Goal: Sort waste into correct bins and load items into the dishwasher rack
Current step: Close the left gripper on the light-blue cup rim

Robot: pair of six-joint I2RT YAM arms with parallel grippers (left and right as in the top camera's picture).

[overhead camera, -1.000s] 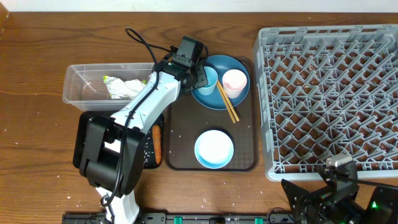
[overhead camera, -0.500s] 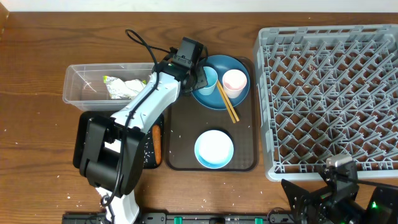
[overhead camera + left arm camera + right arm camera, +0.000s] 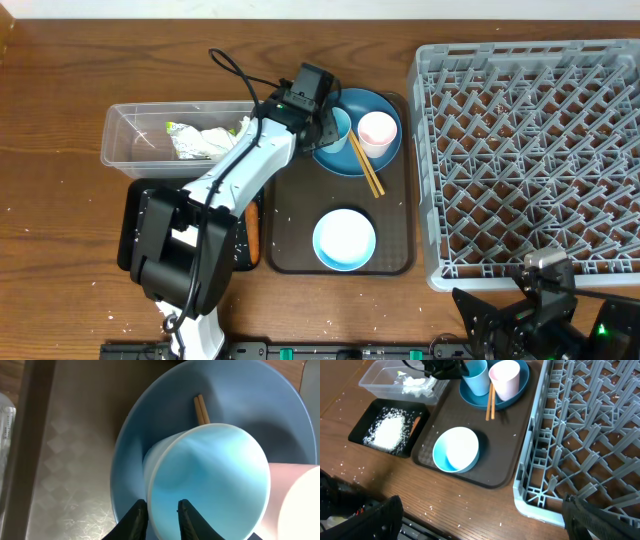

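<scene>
Left wrist view: my left pincer [image 3: 161, 507] is narrow, around the near rim of the blue cup [image 3: 210, 475], one finger inside the wall and one outside. The cup leans in the dish [image 3: 145, 430], with the chopsticks [image 3: 201, 408] beyond it and the pink cup [image 3: 295, 500] just beside it. Overhead, the left wrist has shifted slightly toward the rack [image 3: 530, 150] since a second ago, and the pincer gap is unchanged. I judge the lift is still to come, making this cup the first item bound for the rack. The bowl [image 3: 344, 238] waits on the brown tray [image 3: 395, 255]. My right pincer [image 3: 481, 505] stands wide and holds nothing, near the rack's corner.
</scene>
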